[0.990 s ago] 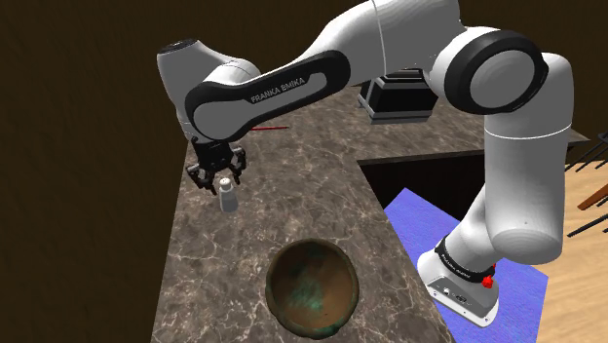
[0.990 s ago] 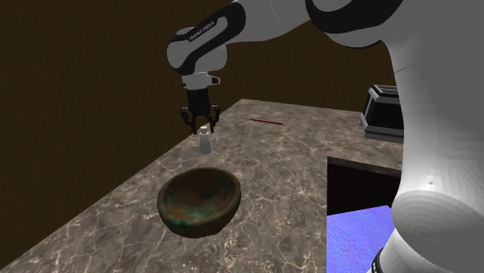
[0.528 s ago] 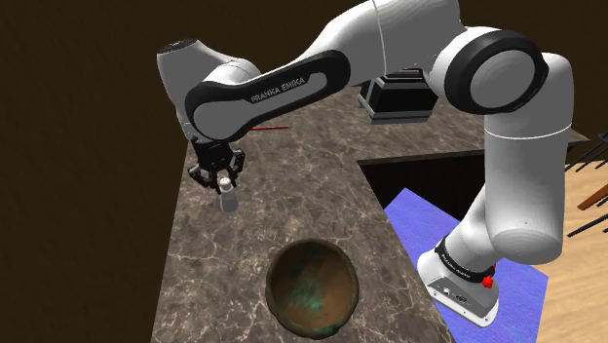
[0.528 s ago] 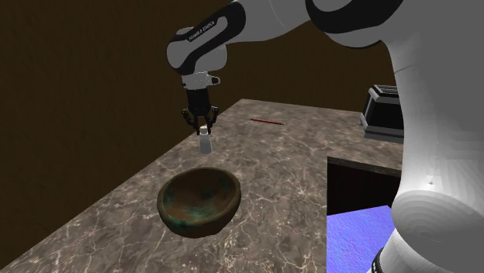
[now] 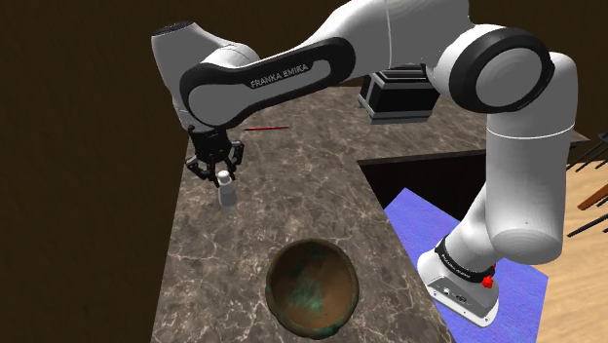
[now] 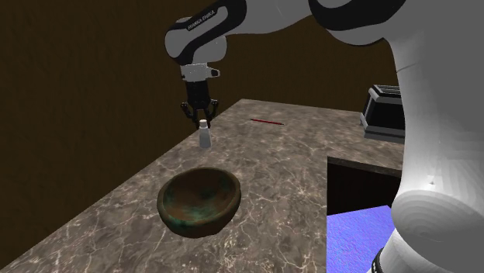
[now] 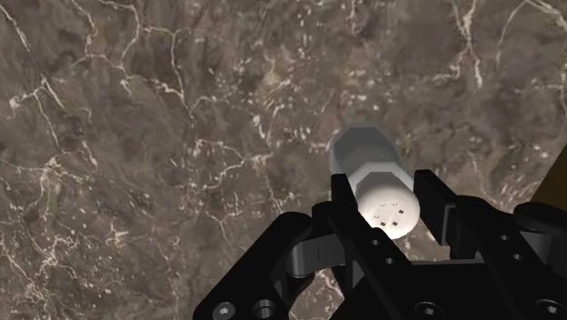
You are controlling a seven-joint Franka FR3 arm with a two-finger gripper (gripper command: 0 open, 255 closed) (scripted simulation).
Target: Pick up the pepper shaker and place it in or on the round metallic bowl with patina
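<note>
The end effector (image 5: 222, 175), clamped on the white shaker (image 5: 228, 195), has lifted it clear of the table (image 5: 205, 273) beyond the bowl (image 5: 312, 292), ready for the carry.

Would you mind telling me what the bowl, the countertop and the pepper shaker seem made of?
The round bowl looks like aged metal, perhaps copper or bronze: dull brown with blue-green patina blotches. The countertop looks like marble-like stone: dark brown with pale veins. The pepper shaker is drawn plain whitish-grey with a holed cap; its material is unclear.
</note>
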